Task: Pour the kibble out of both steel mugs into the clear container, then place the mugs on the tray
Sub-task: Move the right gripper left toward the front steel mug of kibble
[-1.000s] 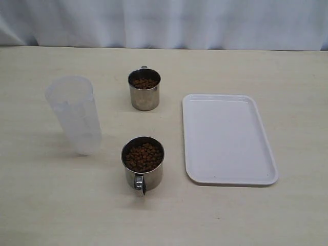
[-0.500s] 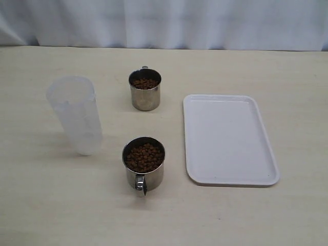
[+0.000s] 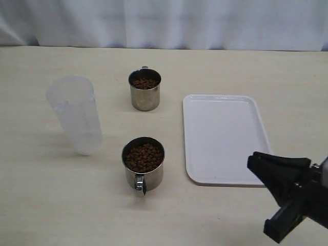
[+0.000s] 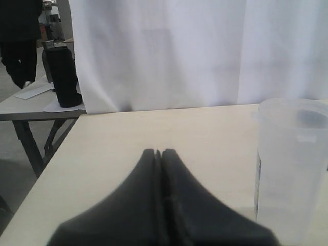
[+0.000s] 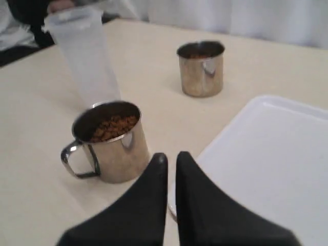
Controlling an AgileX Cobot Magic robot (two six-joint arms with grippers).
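Two steel mugs full of brown kibble (image 3: 145, 156) stand on the table: the wider near mug (image 3: 143, 166) (image 5: 110, 143) with its handle toward the front, and the far mug (image 3: 145, 91) (image 5: 201, 69). The clear container (image 3: 76, 115) (image 4: 292, 164) (image 5: 84, 56) stands upright and empty at the left. The white tray (image 3: 228, 138) (image 5: 271, 154) lies bare at the right. My right gripper (image 3: 251, 160) (image 5: 167, 156) hovers over the tray's near corner, pointing at the near mug, its fingers a narrow gap apart and holding nothing. My left gripper (image 4: 159, 151) is shut and empty, beside the container, outside the exterior view.
A white curtain (image 3: 164, 23) hangs behind the table. The left wrist view shows the table's side edge, a second table with a black cylinder (image 4: 64, 77), and a person (image 4: 20, 41) beyond it.
My right gripper has come into the exterior view at the lower right, by the tray's near corner. Mugs, container and tray have not moved.
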